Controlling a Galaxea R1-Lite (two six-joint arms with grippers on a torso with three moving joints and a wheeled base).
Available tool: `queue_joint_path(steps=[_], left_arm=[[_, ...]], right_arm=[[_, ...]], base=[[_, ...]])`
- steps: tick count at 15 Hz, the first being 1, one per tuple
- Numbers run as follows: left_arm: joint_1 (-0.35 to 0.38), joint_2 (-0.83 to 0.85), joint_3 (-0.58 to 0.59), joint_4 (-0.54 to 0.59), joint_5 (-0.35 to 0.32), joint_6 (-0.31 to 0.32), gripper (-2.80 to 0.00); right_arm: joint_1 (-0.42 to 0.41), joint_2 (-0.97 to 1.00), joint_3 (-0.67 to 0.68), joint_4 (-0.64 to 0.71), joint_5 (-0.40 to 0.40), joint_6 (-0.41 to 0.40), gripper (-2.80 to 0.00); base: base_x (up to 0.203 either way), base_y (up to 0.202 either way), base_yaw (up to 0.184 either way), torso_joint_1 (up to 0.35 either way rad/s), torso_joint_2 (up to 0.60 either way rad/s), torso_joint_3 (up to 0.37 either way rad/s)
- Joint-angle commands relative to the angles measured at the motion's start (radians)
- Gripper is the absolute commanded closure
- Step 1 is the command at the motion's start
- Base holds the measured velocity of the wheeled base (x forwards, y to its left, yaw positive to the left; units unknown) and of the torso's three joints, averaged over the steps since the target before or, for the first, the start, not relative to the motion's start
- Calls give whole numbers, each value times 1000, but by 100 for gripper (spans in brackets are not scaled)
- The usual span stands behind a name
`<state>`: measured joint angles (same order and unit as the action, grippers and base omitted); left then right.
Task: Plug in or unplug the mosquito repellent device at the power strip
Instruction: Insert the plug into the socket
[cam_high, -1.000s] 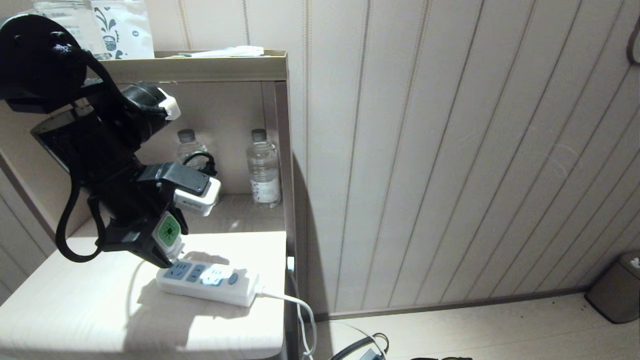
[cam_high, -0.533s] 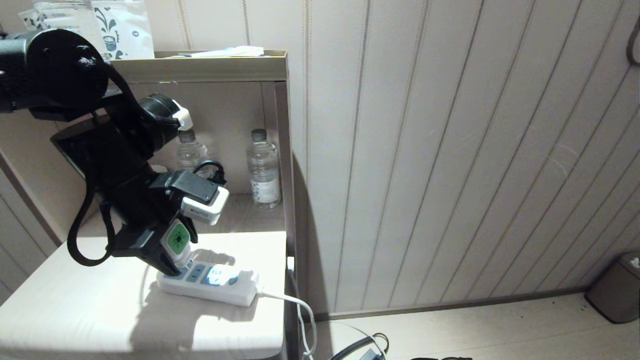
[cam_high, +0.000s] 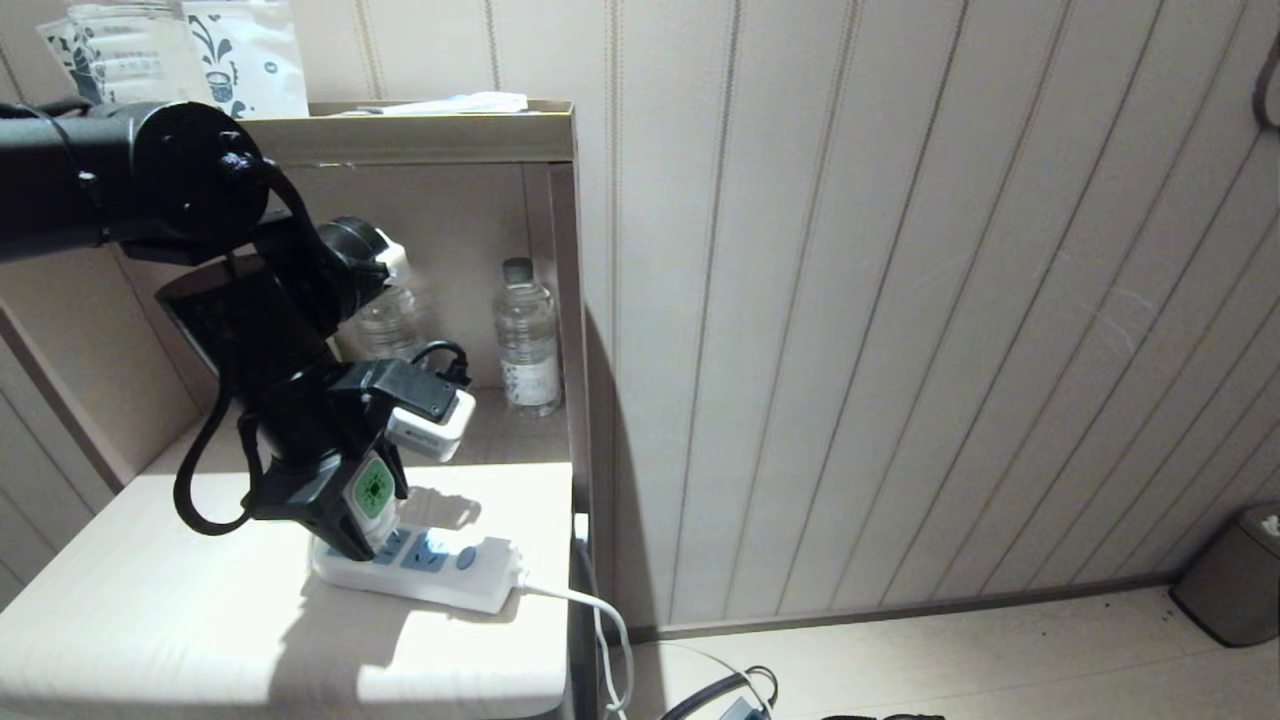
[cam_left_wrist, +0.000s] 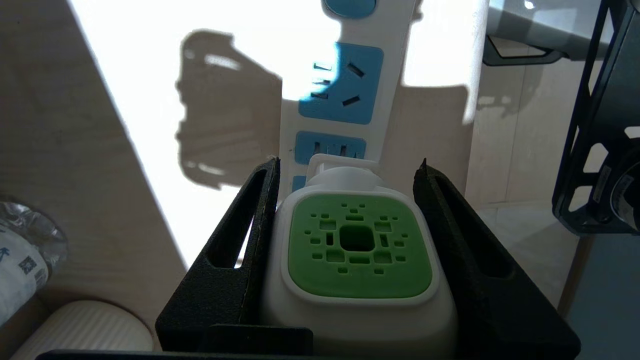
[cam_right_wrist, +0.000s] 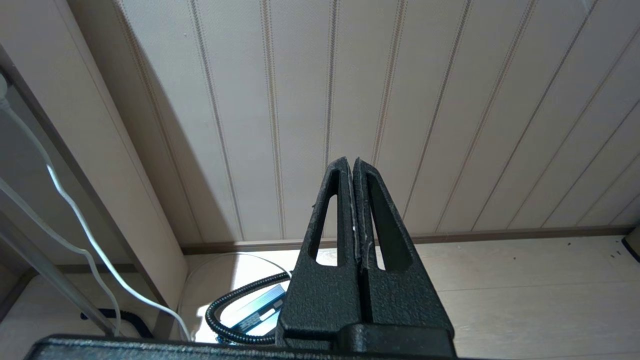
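Note:
My left gripper (cam_high: 362, 515) is shut on the mosquito repellent device (cam_high: 372, 492), whose white head and green vented face (cam_left_wrist: 356, 245) sit between the black fingers (cam_left_wrist: 250, 240). The device rests low over the left end of the white power strip (cam_high: 470, 585), covering the end socket. Two bluish sockets (cam_left_wrist: 340, 82) and a round switch stay visible beyond it. Whether its pins are seated is hidden, and so is its green bottle. In the right wrist view, my right gripper (cam_right_wrist: 351, 162) hangs shut and empty near the floor by the wall.
The strip lies on a pale bedside table (cam_high: 150, 620) whose right edge is close. Its white cable (cam_high: 590, 605) drops off that edge. Two clear water bottles (cam_high: 527, 340) stand in the shelf niche behind. A white ribbed mug (cam_left_wrist: 85, 330) is nearby. A bin (cam_high: 1235, 575) stands far right.
My left arm has moved right and down with the device, from just off the strip's left end to over its end socket, which is now covered.

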<state>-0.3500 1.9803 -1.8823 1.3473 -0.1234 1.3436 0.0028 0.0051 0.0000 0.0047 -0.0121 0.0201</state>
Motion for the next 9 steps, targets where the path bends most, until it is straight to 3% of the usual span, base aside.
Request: queue_joint_path(steps=[1, 9], left_arm=[[0, 13, -2, 9, -2, 6, 0], [2, 34, -1, 32, -4, 5, 0]], right_arm=[[0, -1, 0, 1, 0, 0, 0], [0, -1, 0, 0, 0, 0, 0]], base=[[0, 0, 0, 0, 0, 0], [0, 0, 0, 0, 0, 0]])
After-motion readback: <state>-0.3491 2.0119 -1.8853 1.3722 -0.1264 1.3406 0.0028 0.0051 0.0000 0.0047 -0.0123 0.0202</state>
